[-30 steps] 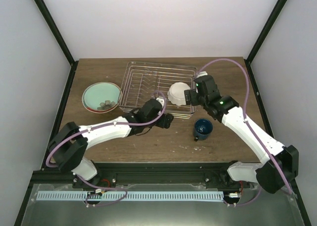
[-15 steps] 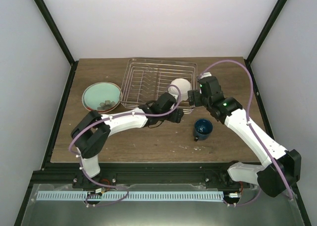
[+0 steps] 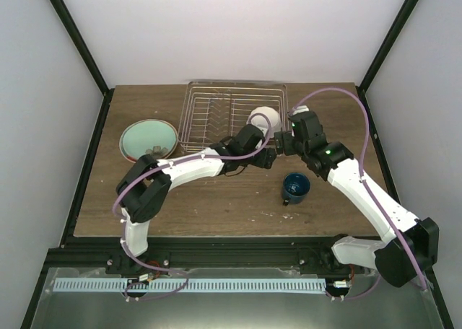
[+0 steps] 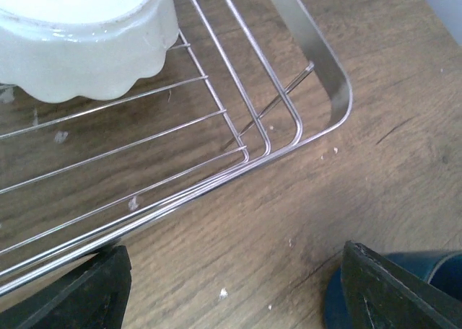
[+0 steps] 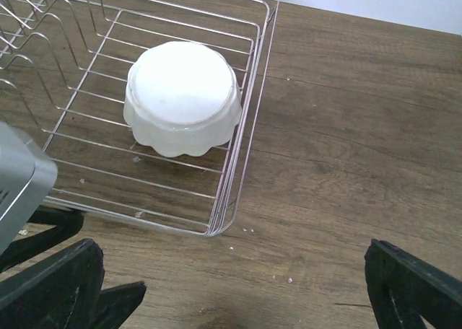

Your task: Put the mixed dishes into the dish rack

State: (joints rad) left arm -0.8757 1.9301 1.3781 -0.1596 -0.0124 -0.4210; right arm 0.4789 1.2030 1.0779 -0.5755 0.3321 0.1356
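Note:
The silver wire dish rack stands at the back middle of the table. A small white scalloped dish lies upside down in its right front corner; it also shows in the left wrist view and the right wrist view. My left gripper is open and empty over bare wood just off the rack's front right corner. My right gripper is open and empty, right of the rack. A dark blue mug stands upright on the table. A pale-green, red-rimmed plate lies left of the rack.
Small grey bits lie on the plate's near side. The mug's rim shows beside my left gripper's right finger. My left arm's grey link sits close to my right gripper. The table edge runs along the right.
My left gripper has swept right along the rack's front edge to its right corner. The rack and the white dish have shifted toward the back. My right gripper has barely moved.

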